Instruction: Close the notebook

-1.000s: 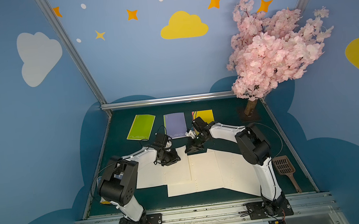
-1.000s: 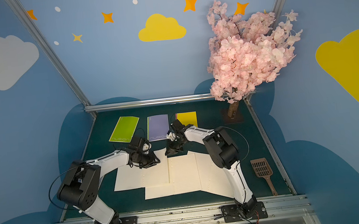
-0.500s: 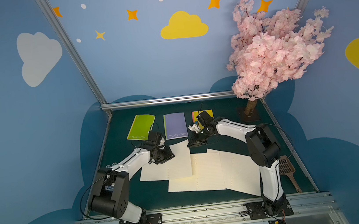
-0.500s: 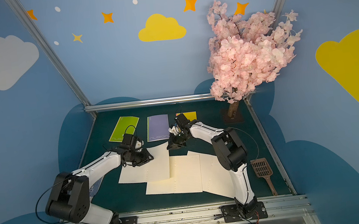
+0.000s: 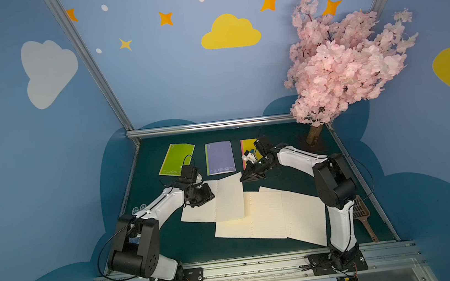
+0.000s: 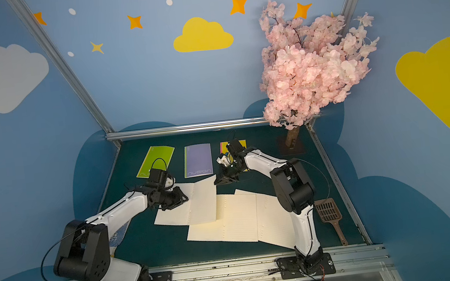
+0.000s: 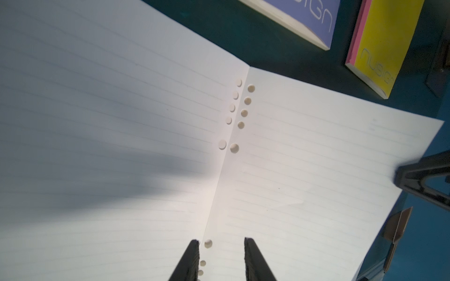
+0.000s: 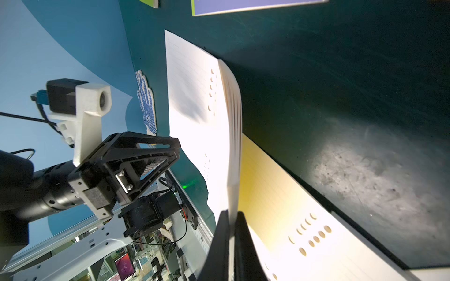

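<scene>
Your right hand [image 8: 231, 213]: shut on the raised page block of the open notebook [image 5: 216, 202], likely gripped to fold it over. Notebook lies on the dark green worktop [image 5: 195, 244]. Your left hand [image 7: 221, 243]: partly open, empty, straddling the gutter, probably to steady it. Room: blue walls, painted clouds.

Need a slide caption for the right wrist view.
Right gripper pinches lifted pages of the open notebook; left gripper hovers beside, jaws apart.
</scene>
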`<state>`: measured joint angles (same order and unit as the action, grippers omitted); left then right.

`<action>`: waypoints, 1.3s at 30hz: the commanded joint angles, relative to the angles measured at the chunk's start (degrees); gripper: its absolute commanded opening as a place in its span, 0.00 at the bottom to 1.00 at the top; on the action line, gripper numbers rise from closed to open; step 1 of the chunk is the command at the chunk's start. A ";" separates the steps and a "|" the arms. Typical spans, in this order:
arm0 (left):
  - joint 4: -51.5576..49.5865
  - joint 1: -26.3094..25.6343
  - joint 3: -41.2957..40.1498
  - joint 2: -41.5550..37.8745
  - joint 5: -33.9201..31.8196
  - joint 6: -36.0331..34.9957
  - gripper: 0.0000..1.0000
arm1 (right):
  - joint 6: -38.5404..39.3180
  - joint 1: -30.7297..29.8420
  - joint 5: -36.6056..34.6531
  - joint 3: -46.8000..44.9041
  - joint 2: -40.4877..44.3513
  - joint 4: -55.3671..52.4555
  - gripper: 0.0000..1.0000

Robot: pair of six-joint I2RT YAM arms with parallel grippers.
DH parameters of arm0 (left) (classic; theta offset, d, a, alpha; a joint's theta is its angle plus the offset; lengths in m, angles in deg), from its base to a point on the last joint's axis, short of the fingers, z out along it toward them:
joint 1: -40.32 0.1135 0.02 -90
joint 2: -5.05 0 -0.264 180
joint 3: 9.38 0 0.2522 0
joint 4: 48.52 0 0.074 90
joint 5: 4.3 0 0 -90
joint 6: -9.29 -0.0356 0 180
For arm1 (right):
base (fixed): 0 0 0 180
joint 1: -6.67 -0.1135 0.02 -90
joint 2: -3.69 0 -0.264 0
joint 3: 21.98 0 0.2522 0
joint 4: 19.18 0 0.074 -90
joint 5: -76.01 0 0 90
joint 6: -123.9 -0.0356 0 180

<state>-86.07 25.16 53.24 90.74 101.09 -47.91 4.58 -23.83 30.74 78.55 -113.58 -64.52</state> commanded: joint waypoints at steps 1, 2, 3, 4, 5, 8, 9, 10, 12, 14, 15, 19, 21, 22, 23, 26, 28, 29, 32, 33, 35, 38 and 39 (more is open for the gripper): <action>-1.16 0.80 -1.34 -0.67 -0.77 -0.68 0.36 | 0.85 0.80 4.61 -0.16 3.53 -1.47 0.00; -1.11 0.99 -1.48 -0.72 -0.78 -0.69 0.36 | 0.72 1.12 5.30 -0.12 3.61 -1.24 0.00; -1.14 1.18 -1.50 -0.83 -0.77 -0.69 0.37 | 0.56 1.31 5.75 -0.14 3.63 -1.13 0.00; -1.17 1.35 -1.59 -0.89 -0.99 -0.61 0.37 | 0.55 1.53 6.10 -0.06 3.72 -1.10 0.00; -1.38 1.63 -1.65 -0.90 -1.29 -0.58 0.38 | 0.43 1.79 6.53 0.02 3.64 -1.01 0.00; -2.05 2.53 -1.72 -0.94 -1.66 -0.39 0.39 | 0.21 2.35 6.64 0.21 3.30 -1.11 0.00; -2.13 2.87 -1.77 -0.97 -1.61 -0.46 0.39 | 0.16 2.50 6.77 0.17 3.16 -1.12 0.00; -2.42 3.15 -1.78 -0.92 -1.63 -0.58 0.40 | 0.14 2.79 6.77 0.21 3.02 -1.23 0.00; -2.70 3.85 -1.82 -1.13 -3.60 -0.82 0.40 | 0.31 3.18 6.77 0.23 2.76 -1.37 0.00; -3.09 4.58 -1.70 -1.56 -4.04 -1.05 0.40 | 0.68 3.73 6.86 0.70 2.20 -2.24 0.00; -3.27 4.90 -1.74 -1.84 -4.42 -1.11 0.41 | 1.08 3.97 7.03 1.23 1.73 -2.94 0.00; -5.46 6.05 -1.19 -2.10 -7.81 -1.25 0.42 | 2.54 4.48 6.65 2.56 0.42 -5.11 0.00; -6.52 6.50 -1.09 -2.11 -9.21 -1.35 0.42 | 3.02 4.44 6.22 2.88 -0.04 -5.79 0.00; -6.70 6.77 -1.18 -2.18 -9.40 -1.41 0.43 | 3.38 4.45 6.00 3.07 -0.26 -6.17 0.00; -6.79 6.97 -1.16 -2.26 -9.42 -1.38 0.43 | 3.51 4.47 5.83 3.09 -0.51 -6.22 0.00; -7.21 7.37 -1.17 -2.28 -10.40 -1.32 0.43 | 3.74 4.47 5.26 3.00 -1.10 -6.39 0.00; -7.76 7.68 -1.05 -2.07 -10.98 -1.26 0.44 | 3.84 4.45 4.94 2.95 -1.42 -6.40 0.00; -7.88 7.84 -1.05 -1.97 -11.16 -1.33 0.45 | 3.92 4.46 4.77 2.91 -1.57 -6.44 0.00; -8.11 8.12 -1.08 -1.76 -11.65 -1.18 0.46 | 4.11 4.47 4.52 2.98 -2.22 -6.41 0.00; -8.40 8.21 -1.18 -1.69 -11.95 -1.21 0.46 | 4.14 4.49 4.40 3.00 -2.37 -6.45 0.00; -8.76 8.43 -1.39 -1.60 -12.77 -0.96 0.47 | 4.19 4.48 4.14 3.14 -2.77 -6.48 0.00; -8.85 8.65 -1.90 -1.84 -13.37 -0.70 0.49 | 4.49 4.50 3.30 3.33 -3.28 -6.65 0.00; -9.02 8.65 -2.01 -1.84 -13.67 -0.64 0.49 | 4.70 4.51 2.99 3.41 -3.43 -6.96 0.00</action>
<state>-93.37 33.44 52.04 89.48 88.83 -48.35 8.06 -19.43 34.32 79.99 -116.10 -69.85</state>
